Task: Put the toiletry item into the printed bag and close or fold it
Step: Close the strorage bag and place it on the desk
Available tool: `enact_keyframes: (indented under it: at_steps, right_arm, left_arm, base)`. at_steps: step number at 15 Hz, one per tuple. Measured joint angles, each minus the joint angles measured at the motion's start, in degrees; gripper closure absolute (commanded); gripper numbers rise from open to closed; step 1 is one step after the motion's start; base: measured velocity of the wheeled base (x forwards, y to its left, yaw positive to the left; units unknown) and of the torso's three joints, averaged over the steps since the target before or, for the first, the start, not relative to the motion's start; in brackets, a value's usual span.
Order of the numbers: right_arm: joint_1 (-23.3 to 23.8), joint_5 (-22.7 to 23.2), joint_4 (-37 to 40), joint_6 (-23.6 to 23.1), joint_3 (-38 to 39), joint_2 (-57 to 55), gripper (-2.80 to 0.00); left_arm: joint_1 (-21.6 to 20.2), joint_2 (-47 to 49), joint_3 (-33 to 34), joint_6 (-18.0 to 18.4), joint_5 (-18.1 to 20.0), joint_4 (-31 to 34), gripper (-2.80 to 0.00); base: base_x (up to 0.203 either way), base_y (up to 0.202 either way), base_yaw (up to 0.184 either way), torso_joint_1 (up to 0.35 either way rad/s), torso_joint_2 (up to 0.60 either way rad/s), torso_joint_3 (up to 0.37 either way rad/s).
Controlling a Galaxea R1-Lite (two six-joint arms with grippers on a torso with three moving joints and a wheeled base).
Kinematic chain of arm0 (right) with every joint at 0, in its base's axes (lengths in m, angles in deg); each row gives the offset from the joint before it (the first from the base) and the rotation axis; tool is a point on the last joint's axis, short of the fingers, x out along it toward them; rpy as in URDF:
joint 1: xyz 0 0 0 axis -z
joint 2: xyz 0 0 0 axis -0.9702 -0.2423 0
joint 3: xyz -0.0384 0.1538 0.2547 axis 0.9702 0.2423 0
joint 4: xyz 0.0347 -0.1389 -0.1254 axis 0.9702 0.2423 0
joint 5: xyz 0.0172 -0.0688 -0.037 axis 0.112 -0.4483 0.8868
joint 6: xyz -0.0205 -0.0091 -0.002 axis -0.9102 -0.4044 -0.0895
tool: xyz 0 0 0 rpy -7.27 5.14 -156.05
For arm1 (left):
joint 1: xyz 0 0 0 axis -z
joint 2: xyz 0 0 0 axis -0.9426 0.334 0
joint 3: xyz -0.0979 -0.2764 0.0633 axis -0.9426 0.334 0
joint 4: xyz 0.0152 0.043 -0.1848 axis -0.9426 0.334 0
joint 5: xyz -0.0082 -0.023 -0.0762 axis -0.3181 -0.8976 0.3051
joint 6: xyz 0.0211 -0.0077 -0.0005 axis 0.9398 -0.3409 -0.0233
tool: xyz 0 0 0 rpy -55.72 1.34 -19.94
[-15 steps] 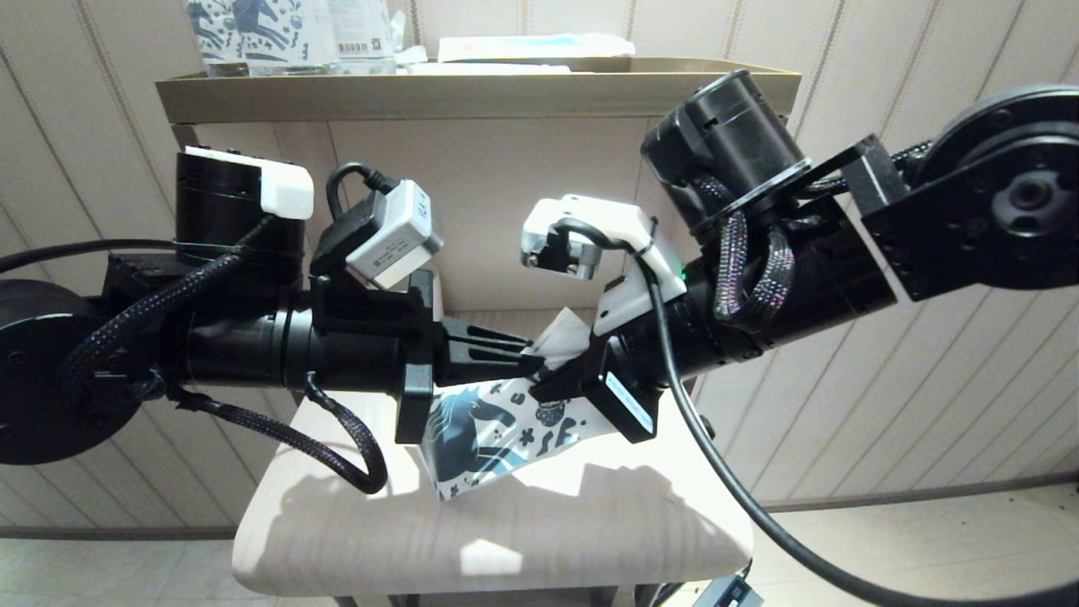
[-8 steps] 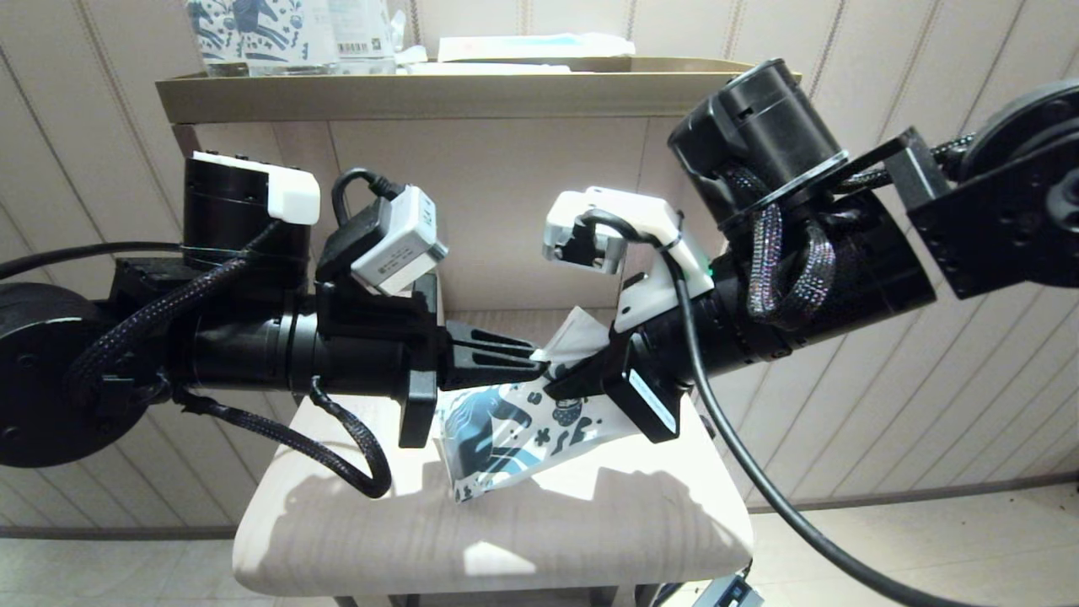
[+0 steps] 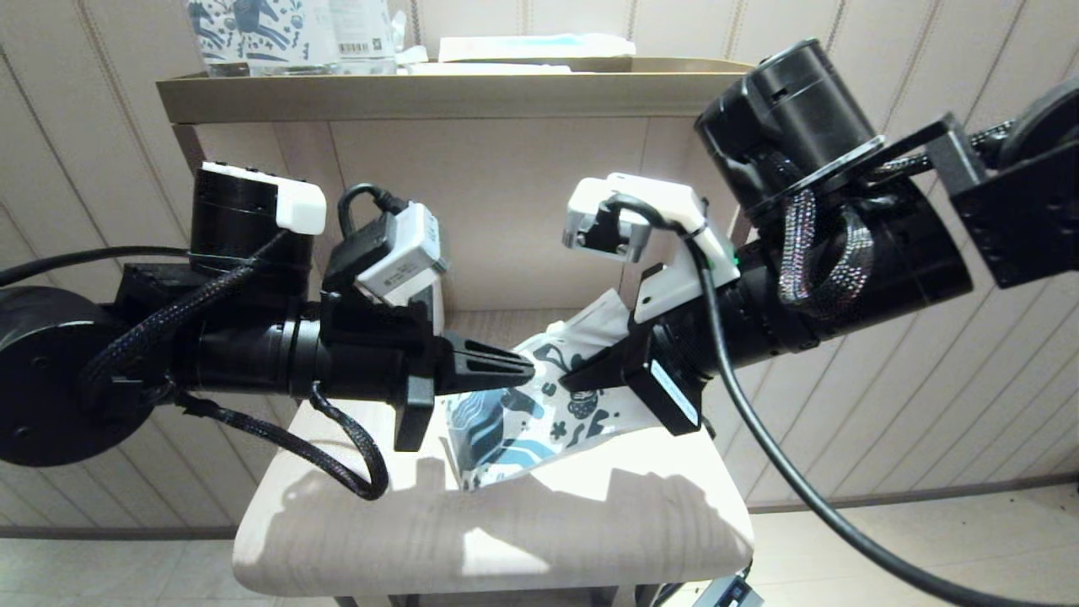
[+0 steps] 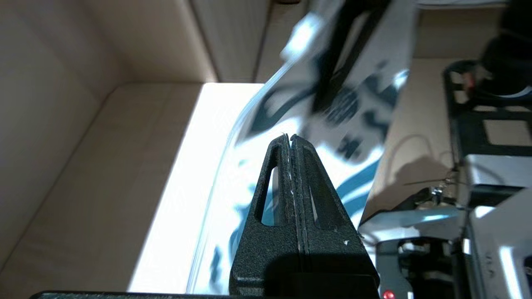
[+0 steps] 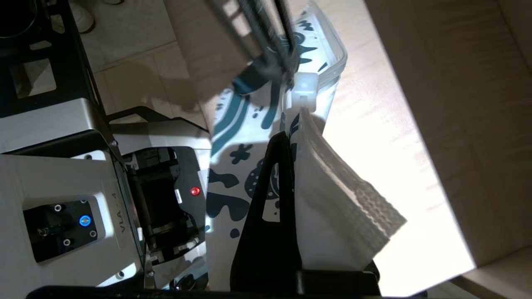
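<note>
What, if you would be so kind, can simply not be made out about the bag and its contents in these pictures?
- Toiletry item: not seen in any view; whether it lies inside the printed bag cannot be told, as the print hides the contents.
- Left gripper fingertips: in the head view they meet the bag, but whether they pinch it or the white slider tab is unclear.
- Left wrist view: the bag's upper part is blurred.
- Right gripper: its own body hides the grip point.

We see the printed bag point(image 3: 539, 417) as thin glossy plastic with a smooth, shiny face and a white plastic slider tab point(image 5: 304, 89). The left gripper point(image 4: 290, 139) looks like matt black plastic, finely grained. The stool seat point(image 3: 506, 531) reads as smooth pale wood.
</note>
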Motion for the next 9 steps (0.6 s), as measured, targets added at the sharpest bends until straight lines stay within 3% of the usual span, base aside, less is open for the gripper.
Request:
enact_keyframes:
  at_steps: [4, 6, 9]
  right_arm:
    - [0.06, 0.03, -0.04, 0.43, 0.17, -0.10, 0.00]
    - [0.68, 0.09, -0.60, 0.73, 0.06, -0.54, 0.00]
    - [2.19, -0.07, -4.85, 0.99, 1.27, -1.54, 0.00]
  left_arm:
    - [0.00, -0.09, -0.59, -0.30, -0.52, 1.01, 0.00]
    - [-0.21, -0.30, -1.12, -0.60, -2.78, 1.90, 0.00]
    - [-4.04, -1.76, -0.73, -1.11, -3.22, 1.93, 0.00]
  base:
    - [0.000, 0.000, 0.000, 0.000, 0.00, 0.000]
    - [0.000, 0.000, 0.000, 0.000, 0.00, 0.000]
    - [0.000, 0.000, 0.000, 0.000, 0.00, 0.000]
